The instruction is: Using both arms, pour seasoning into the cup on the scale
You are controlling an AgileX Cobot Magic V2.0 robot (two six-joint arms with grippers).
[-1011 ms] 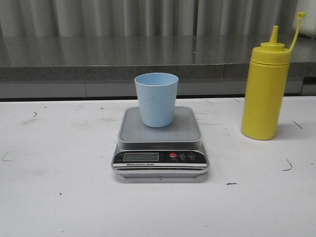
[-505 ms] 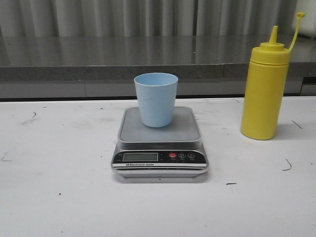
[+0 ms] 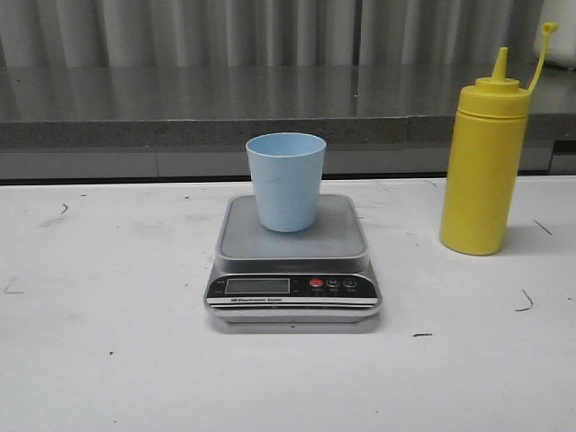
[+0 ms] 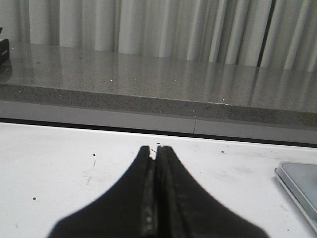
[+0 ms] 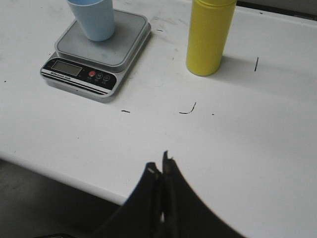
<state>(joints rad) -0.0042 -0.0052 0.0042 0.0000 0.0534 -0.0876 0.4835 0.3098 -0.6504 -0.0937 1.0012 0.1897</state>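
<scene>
The light blue cup [image 3: 286, 181] stands upright on the steel platform of the silver scale [image 3: 292, 241] at the table's middle. The yellow seasoning bottle [image 3: 481, 162] stands upright to the right of the scale, nozzle open, cap strap sticking up. Neither arm shows in the front view. My left gripper [image 4: 155, 149] is shut and empty, low over the table left of the scale, whose corner [image 4: 301, 181] shows. My right gripper [image 5: 160, 162] is shut and empty above the table's near edge, well short of the bottle [image 5: 208, 35], the cup [image 5: 93, 18] and the scale [image 5: 99, 52].
A grey stone ledge [image 3: 225, 108] runs along the back of the white table [image 3: 108, 360], with a pale curtain [image 3: 270, 31] behind it. The table's front edge [image 5: 64, 171] drops off near my right gripper.
The view shifts by a pixel or two; the cup, scale and bottle stay where they were.
</scene>
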